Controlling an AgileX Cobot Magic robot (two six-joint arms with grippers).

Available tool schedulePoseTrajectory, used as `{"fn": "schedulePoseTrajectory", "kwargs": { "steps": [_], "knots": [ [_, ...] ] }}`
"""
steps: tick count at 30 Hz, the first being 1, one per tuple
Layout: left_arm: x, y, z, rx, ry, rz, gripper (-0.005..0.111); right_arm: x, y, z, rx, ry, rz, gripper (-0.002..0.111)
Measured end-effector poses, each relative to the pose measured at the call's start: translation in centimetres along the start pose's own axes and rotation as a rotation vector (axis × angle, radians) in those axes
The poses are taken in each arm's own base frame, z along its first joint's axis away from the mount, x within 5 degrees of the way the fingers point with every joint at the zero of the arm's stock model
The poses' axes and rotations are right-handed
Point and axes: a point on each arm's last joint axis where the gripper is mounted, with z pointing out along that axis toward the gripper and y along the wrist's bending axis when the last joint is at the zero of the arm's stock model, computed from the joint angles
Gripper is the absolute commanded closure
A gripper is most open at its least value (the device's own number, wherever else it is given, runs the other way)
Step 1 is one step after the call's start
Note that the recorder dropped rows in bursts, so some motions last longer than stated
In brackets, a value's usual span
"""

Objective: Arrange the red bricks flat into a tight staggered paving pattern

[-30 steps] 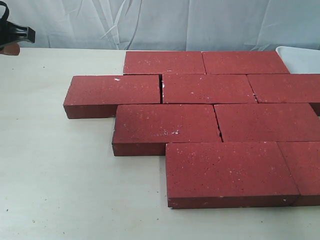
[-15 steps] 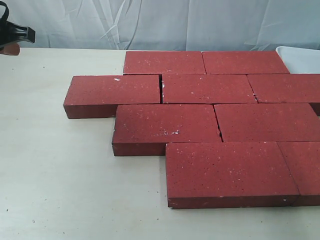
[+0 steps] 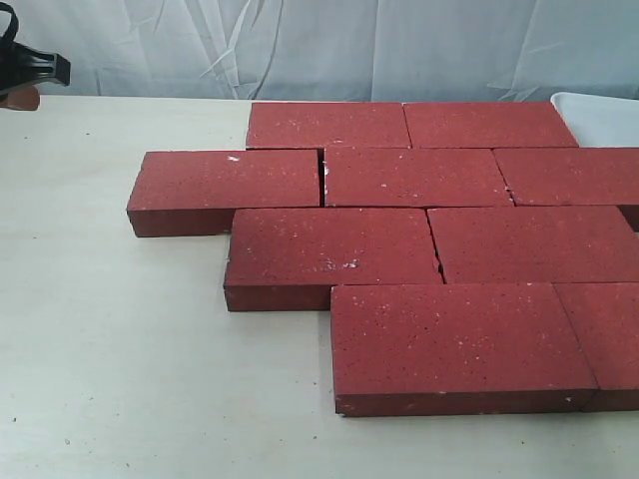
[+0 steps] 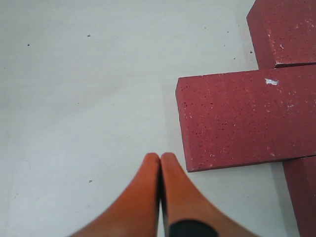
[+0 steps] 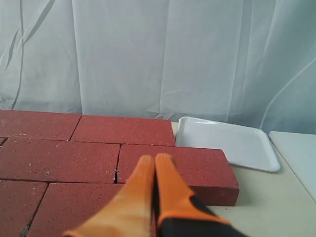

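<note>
Several dark red bricks lie flat in four staggered rows on the pale table, edges touching with thin gaps. The leftmost brick of the second row shows in the left wrist view, beside my left gripper, which is shut and empty over bare table. My right gripper is shut and empty, held above the right-hand end brick of a row. In the exterior view only a black part of the left arm and its orange finger tip show at the far left edge.
A white tray sits on the table just beyond the bricks' right end, also seen as the tray in the exterior view. A white curtain hangs behind the table. Bare tabletop lies left of and in front of the bricks.
</note>
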Motion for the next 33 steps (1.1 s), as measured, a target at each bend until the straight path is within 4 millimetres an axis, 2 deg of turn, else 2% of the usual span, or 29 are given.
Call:
{"fn": "schedulePoseTrajectory", "kwargs": {
  "steps": [11,27,33],
  "knots": [
    [0.0,0.0,0.0,0.0,0.0,0.0,0.107,0.1,0.0,-0.8,-0.008,-0.038,0.024,0.109],
    [0.0,0.0,0.0,0.0,0.0,0.0,0.107,0.0,0.1,-0.9,-0.017,-0.042,0.045,0.109],
    [0.0,0.0,0.0,0.0,0.0,0.0,0.107,0.0,0.4,-1.5,-0.047,-0.076,0.106,0.109]
  ]
}}
